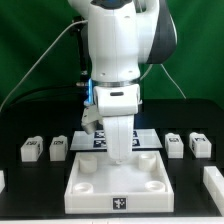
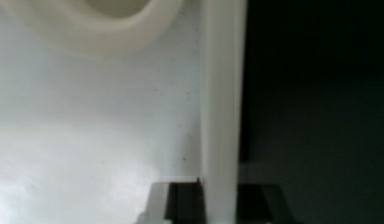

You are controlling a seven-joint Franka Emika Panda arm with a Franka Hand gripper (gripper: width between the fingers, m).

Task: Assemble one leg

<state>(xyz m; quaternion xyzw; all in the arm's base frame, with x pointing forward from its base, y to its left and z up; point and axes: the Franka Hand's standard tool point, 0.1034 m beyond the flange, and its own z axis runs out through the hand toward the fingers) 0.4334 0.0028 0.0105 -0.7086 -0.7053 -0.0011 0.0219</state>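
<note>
Arm [image 1: 118, 50] hangs straight down over the black tabletop [image 1: 195, 118]. We place its end effector [image 1: 120, 150] low at the far rim of the white square panel [image 1: 118, 180], just in front of the marker board [image 1: 82, 141].

In the wrist view the end effector [image 2: 224, 205] has dark fingers [image 2: 180, 205] either side of the panel's [image 2: 82, 130] upright rim, close against it. It is clamped, not only straddling. It holds no leg. A corner hole [image 2: 114, 12] sits near that rim.

Risks, as we judge them:
- A thin rim is a poor pinch, so the panel may slip, tilt or skid if it is dragged or lifted.
- A shifted panel moves the corner holes off where a leg must seat.
- A sideways sweep could bump the loose legs.

The nearest leg [image 1: 58, 149] lies on the tabletop, well apart from the end effector to the exterior view's left, with another further out. More legs [image 1: 175, 146] lie well apart to the exterior view's right. All are untouched. Their tag faces look up. We read them as squat blocks, too small to call the long axis.
</note>
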